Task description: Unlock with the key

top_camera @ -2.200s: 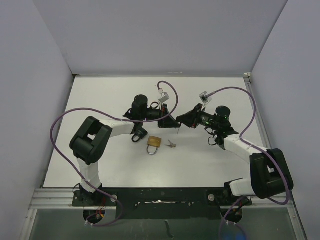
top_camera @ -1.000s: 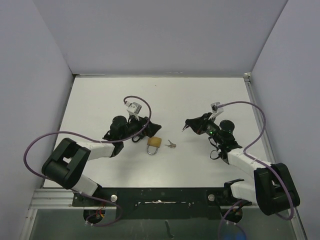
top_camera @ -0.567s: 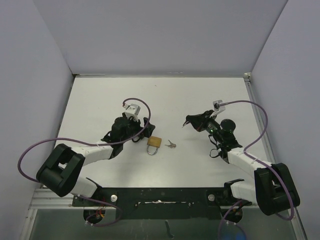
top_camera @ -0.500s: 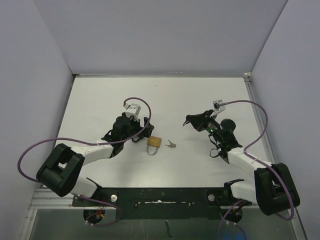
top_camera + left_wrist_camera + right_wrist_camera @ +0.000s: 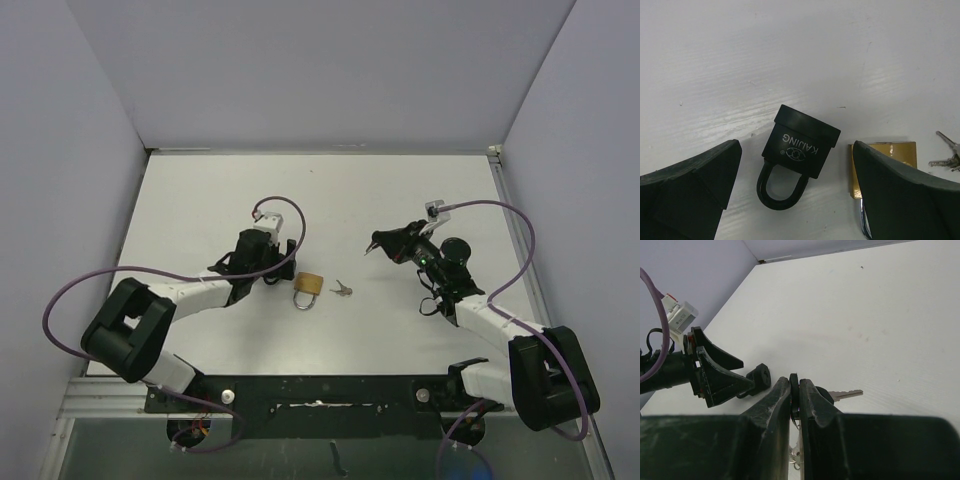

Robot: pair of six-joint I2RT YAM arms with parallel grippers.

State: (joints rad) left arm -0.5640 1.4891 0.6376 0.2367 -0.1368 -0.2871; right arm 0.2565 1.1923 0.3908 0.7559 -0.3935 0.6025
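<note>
A black padlock (image 5: 799, 149) lies flat on the white table, shackle toward the camera. My left gripper (image 5: 795, 155) hangs over it, open, one finger on each side and neither touching it. From above, the left gripper (image 5: 272, 262) covers that lock. A brass padlock (image 5: 308, 287) lies just to its right, half hidden behind the right finger (image 5: 900, 190) in the left wrist view. My right gripper (image 5: 796, 390) is shut on a black-headed key (image 5: 844, 394), blade sticking out to the right, held above the table right of the locks (image 5: 377, 242).
A small bunch of silver keys (image 5: 342, 290) lies right of the brass padlock, also at the right edge of the left wrist view (image 5: 946, 156). Grey walls enclose the table on three sides. Purple cables loop over both arms.
My left gripper has drawn back to the left, away from the right gripper and over the black one. The right gripper moved a little to the right a second ago and has held still since.
</note>
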